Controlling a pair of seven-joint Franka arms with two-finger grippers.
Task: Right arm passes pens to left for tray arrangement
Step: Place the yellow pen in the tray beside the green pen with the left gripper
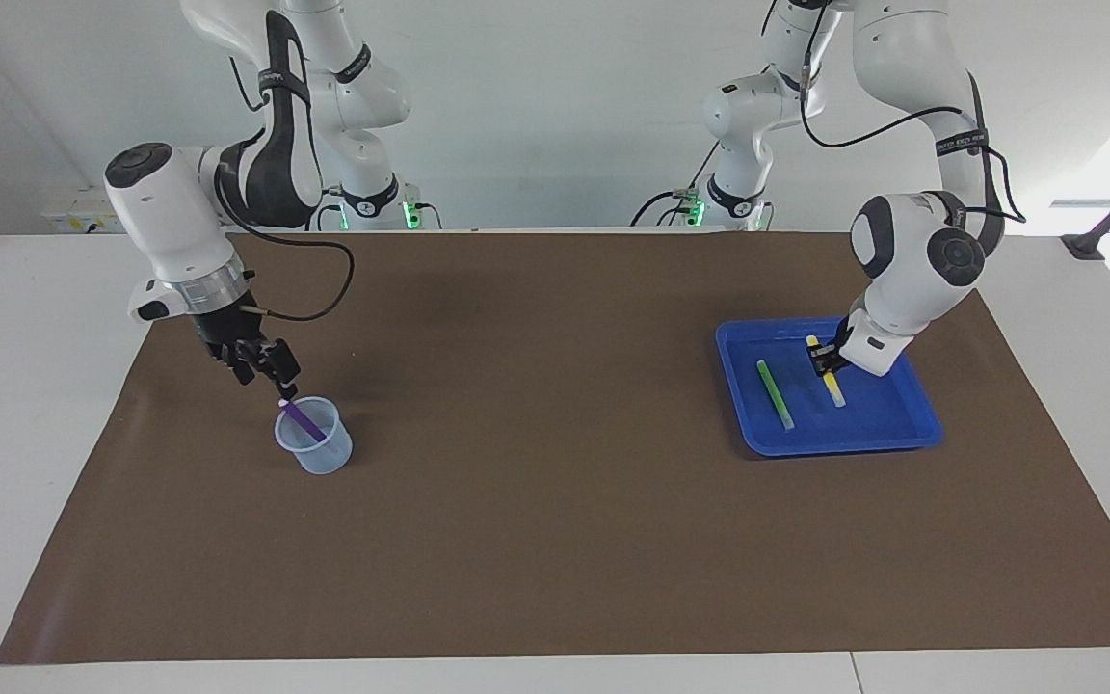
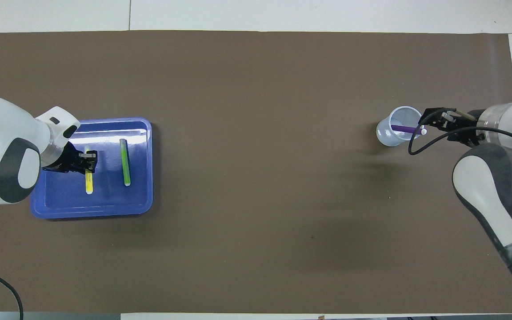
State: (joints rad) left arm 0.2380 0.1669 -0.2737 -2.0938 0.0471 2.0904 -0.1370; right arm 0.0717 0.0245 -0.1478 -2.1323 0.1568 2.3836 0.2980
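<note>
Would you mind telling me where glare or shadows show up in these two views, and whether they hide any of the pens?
Overhead view: a white glare band lies along the tray floor by the farther rim, touching the green pen tip; the yellow pen stays readable. Facing view: daylight washes out the corner at the left arm's end; the cup casts only a soft shadow, and the purple pen shows clearly through it.

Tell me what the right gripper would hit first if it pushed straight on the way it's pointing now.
Most likely the purple pen: the right gripper is at its pale upper tip, pointing down into the translucent cup that holds it. Next would come the cup's inside, though depth is hard to judge.
</note>
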